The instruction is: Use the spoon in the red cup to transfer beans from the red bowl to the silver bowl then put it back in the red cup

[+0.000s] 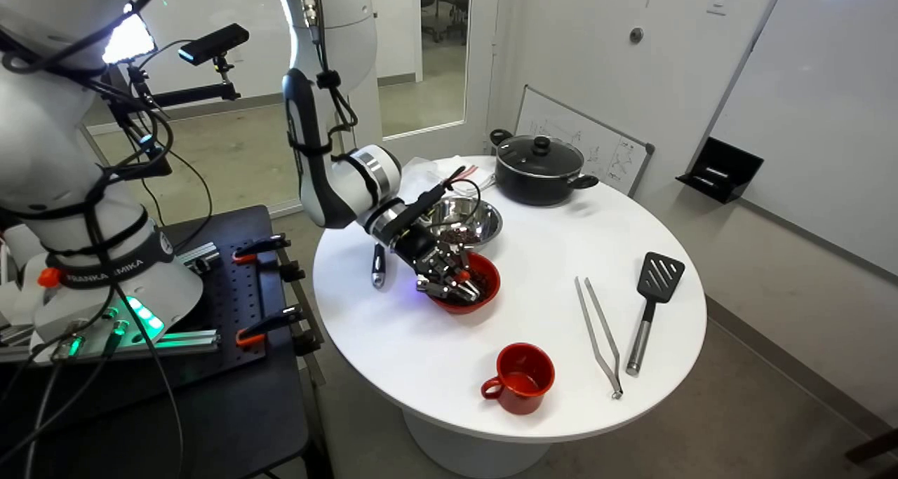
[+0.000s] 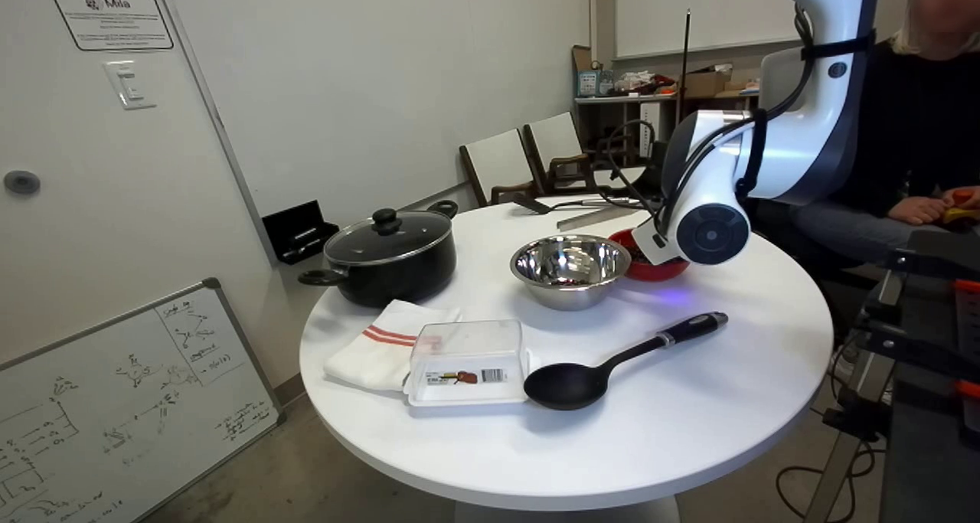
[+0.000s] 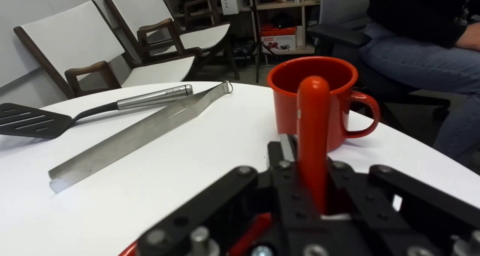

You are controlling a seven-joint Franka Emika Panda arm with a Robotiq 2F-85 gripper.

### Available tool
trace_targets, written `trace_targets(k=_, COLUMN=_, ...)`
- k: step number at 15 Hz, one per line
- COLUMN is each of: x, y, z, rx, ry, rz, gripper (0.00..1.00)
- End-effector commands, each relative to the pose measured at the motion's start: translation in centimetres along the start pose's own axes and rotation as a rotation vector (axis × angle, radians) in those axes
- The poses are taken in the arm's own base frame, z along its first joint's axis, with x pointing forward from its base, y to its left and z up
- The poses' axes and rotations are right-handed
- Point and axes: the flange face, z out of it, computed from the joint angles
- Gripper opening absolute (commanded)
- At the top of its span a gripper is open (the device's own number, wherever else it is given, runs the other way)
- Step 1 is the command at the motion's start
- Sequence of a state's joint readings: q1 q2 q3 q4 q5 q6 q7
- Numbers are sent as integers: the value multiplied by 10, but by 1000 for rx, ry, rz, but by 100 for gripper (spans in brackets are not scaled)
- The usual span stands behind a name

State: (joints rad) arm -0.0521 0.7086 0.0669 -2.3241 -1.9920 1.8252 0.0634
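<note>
- My cameras look onto a smooth, round, white worktop (image 1: 547,304), with both bowls on it.
- The silver bowl (image 2: 566,299) is polished bare metal, flared at the rim and mirror-bright inside; in an exterior view I find beans (image 1: 459,236) as a dark, grainy patch at its bottom.
- Just beside it sits the red bowl (image 1: 468,310), glossy and shallow, with more dark beans in it, partly blocked from my sight by the hand (image 1: 463,287).
- The red cup (image 1: 520,393) is a glossy mug with a looped side handle; it stands upright near the worktop's edge, well apart from the bowls.
- I have the hand low over the red bowl, its black fingers (image 3: 287,192) drawn together and clamped on the red spoon (image 3: 314,113); from the wrist I see the slick, round-ended handle standing up between them.
- The spoon's far end is hidden, and I cannot tell whether the fingers touch the beans.
- My count: two bowls, one red cup, one red spoon, one black pot (image 1: 537,184) under one see-through lid (image 1: 518,156), one slotted black spatula (image 1: 656,289) with a metal handle, one pair of flat steel tongs (image 3: 112,151), one big black serving spoon (image 2: 582,384), one clear plastic box (image 2: 467,362) with a printed label, and one folded white cloth (image 2: 383,351) with red stripes, just beside the box.
</note>
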Motion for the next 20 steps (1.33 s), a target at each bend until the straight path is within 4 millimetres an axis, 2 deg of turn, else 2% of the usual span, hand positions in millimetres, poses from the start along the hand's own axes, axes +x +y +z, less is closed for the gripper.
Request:
trace_targets(k=1, x=14, y=-4, z=14, rx=-14, ry=22, rz=46, gripper=2)
trace_targets(k=7, x=23, y=-11, z=30, rx=-35, ry=30, rz=92, gripper=2)
trace_targets(k=20, x=32, y=-10, z=43, rx=-118, ry=38, rz=264, gripper=2)
